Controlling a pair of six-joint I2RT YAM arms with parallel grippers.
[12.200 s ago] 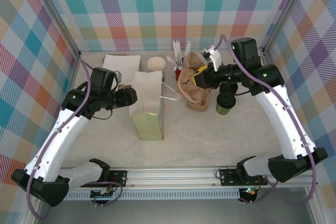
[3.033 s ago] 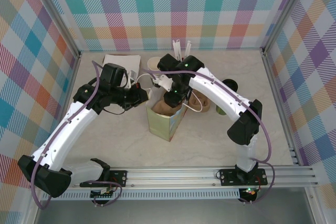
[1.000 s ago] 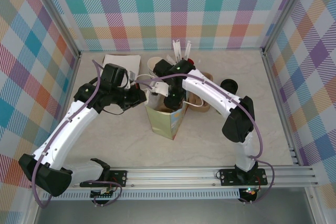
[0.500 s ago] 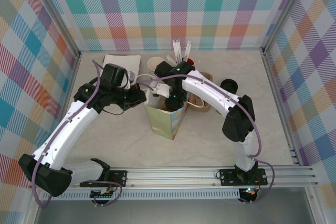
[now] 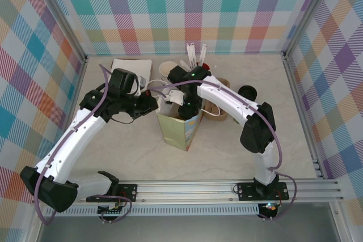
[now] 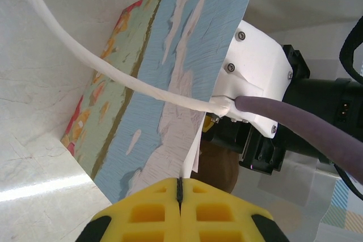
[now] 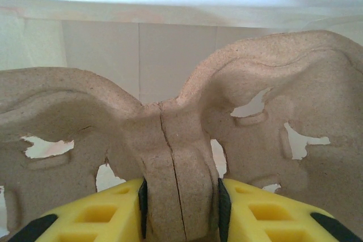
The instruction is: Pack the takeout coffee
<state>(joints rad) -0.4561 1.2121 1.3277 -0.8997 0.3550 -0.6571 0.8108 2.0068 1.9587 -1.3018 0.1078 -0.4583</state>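
— So what is the left gripper point(image 6: 180, 185) doing?
— It is pinching the top edge of the paper bag point(image 6: 170, 66): its yellow fingertips point(image 6: 153, 213) are pressing flat together, with the thin paper rim running into the seam between them. The bag's white handle point(image 6: 170, 97) is arching across just above.
— And the right gripper point(image 7: 180, 196)?
— That one is reaching down into the bag's open mouth. Its jaws are standing a little way apart and clamping the folded middle ridge of a pulp carrier point(image 7: 272, 94), one yellow finger point(image 7: 102, 213) pressing on each side of the ridge. The carrier's cup wings are spreading left and right, with the bag's pale inner wall rising behind them.
— Where is the takeout coffee point(image 5: 247, 90) sitting?
— It is standing on the table point(image 5: 227, 151), outside the bag and off to its right, just beyond the right arm point(image 5: 232, 101); from above its black lid is showing. A second carrier point(image 5: 218, 111) is lying between it and the bag, and both grippers are working well apart from it.
— Is the bag carrying any label?
— Its outer face is showing a printed picture: blue with white cloud streaks, a brownish-green band, then pale green with red and orange patches lower down
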